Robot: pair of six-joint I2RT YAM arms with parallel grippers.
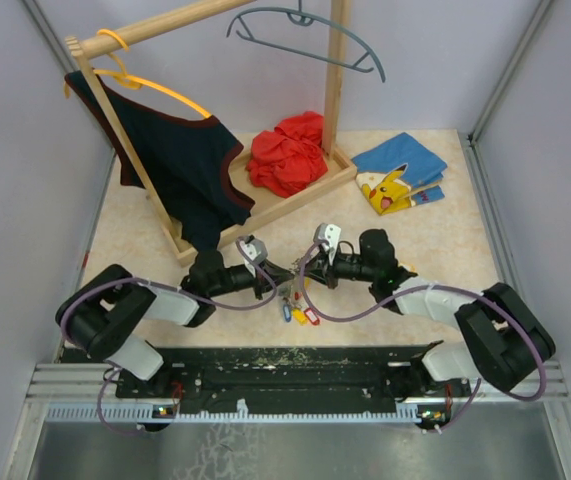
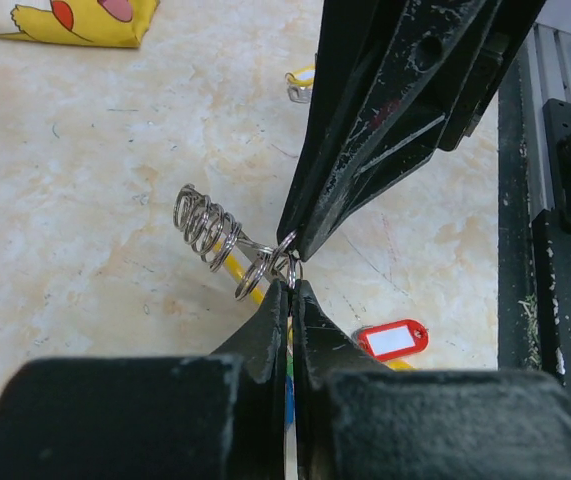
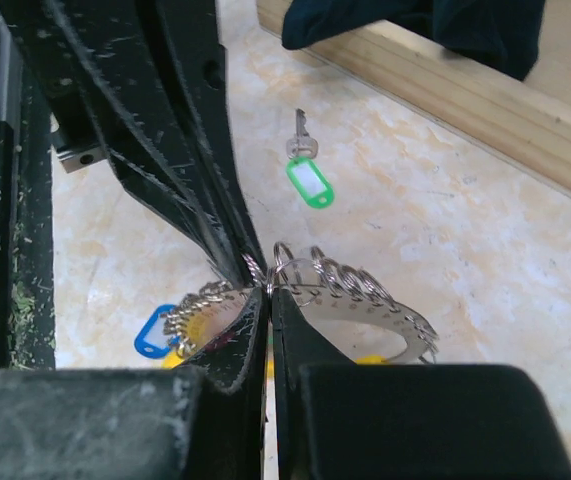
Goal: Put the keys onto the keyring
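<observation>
The keyring [image 3: 365, 300] is a thin silvery curved band strung with several small split rings, held just above the table. My left gripper [image 1: 280, 278] and right gripper [image 1: 301, 275] meet tip to tip over it. In the left wrist view the left gripper [image 2: 290, 285] is shut on a small ring beside a stack of rings [image 2: 205, 225]. The right gripper [image 3: 268, 292] is shut on the keyring. Keys with blue [image 1: 286, 311], yellow [image 1: 298, 316] and red [image 1: 311, 318] tags hang below it. A green-tag key [image 3: 308, 180] lies loose on the table.
A wooden clothes rack [image 1: 265, 210] stands behind with a dark garment [image 1: 180, 160], an orange hanger [image 1: 155, 88] and a teal hanger [image 1: 305, 30]. A red cloth [image 1: 287, 152] and a blue Pikachu cloth [image 1: 400, 172] lie at the back. A small yellow piece [image 2: 302, 84] lies apart.
</observation>
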